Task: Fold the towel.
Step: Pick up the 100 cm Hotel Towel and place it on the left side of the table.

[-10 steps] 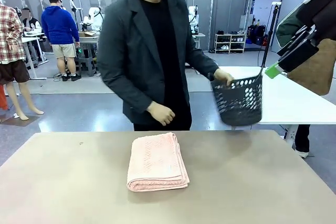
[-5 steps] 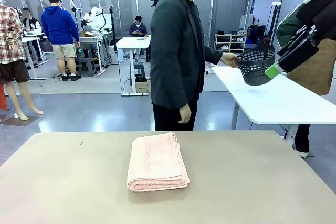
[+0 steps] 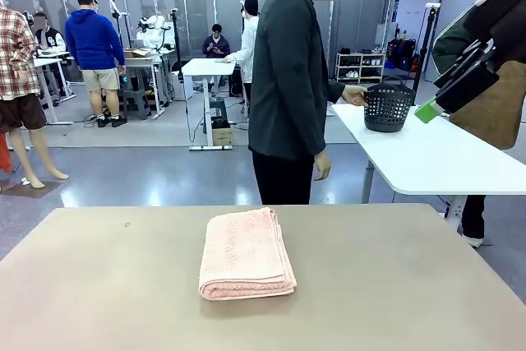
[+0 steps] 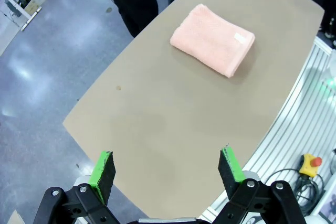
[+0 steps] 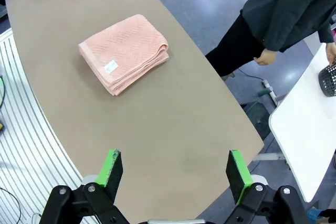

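We see the towel [image 3: 246, 253] lying near the middle of the brown table [image 3: 411, 285], already folded into a thick rectangular stack, small white label [image 5: 110, 66] on top near one short end. Nothing touches it. Left gripper [image 4: 167, 169] hangs high above the table with its green-padded fingers spread wide and nothing between them; right gripper [image 5: 177, 174] likewise, fingers spread, empty, well apart from the towel. Handling guess: soft terry, light, limp, so it will sag and the layers will slide apart if we pinch only the top ply. Not fragile, not slippery, the loops should give the pads good bite. For any further fold we judge the best hold is at the two corners of one short edge, one gripper per corner, pinching the whole stack through all layers, then carrying that edge over to the opposite one. The rounded folded edge looks bulkier than the open-layer side, so the open side seems easier to get under. Container: the dark perforated basket [image 3: 387, 108] stands upright on the white table [image 3: 444, 162] behind, the person's hand [image 3: 354, 95] at its rim. We cannot tell what is in it; nothing shows above the rim. The person stands side-on, their other hand [image 3: 321, 169] hanging free.
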{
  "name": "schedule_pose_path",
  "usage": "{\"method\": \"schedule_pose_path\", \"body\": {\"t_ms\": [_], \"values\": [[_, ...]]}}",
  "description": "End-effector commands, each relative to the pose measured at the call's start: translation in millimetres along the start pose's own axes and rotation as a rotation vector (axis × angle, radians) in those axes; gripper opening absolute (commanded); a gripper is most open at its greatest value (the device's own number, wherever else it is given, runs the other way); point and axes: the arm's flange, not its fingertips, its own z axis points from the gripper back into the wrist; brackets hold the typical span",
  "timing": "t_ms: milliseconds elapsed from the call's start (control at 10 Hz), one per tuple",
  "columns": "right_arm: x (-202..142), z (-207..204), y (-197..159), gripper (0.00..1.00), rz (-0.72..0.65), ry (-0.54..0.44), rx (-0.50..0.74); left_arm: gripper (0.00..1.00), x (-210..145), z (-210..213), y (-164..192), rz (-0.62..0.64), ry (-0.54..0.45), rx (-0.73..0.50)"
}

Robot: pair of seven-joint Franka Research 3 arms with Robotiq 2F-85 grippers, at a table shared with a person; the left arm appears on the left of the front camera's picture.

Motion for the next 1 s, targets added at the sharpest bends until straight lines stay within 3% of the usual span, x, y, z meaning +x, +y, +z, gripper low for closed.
{"method": "schedule_pose_path", "body": {"t_ms": [0, 200, 300, 600, 900], "values": [[-1, 0, 1, 1.0, -0.019, 0.002, -0.008, 1.0, 0, 1, -2, 0.019, 0.006, 0.012], [-1, 0, 1, 1.0, -0.019, 0.002, -0.008, 1.0, 0, 0, 0, 0.0, 0.0, 0.0], [-1, 0, 1, 1.0, -0.019, 0.002, -0.008, 1.0, 0, -15, 1, 0.033, -0.03, -0.077], [-1, 0, 1, 1.0, -0.019, 0.002, -0.008, 1.0, -3, -92, -3, 0.254, -0.122, -0.24], [-1, 0, 1, 1.0, -0.019, 0.002, -0.008, 1.0, -14, -171, -17, 0.429, -0.111, -0.27]]}}
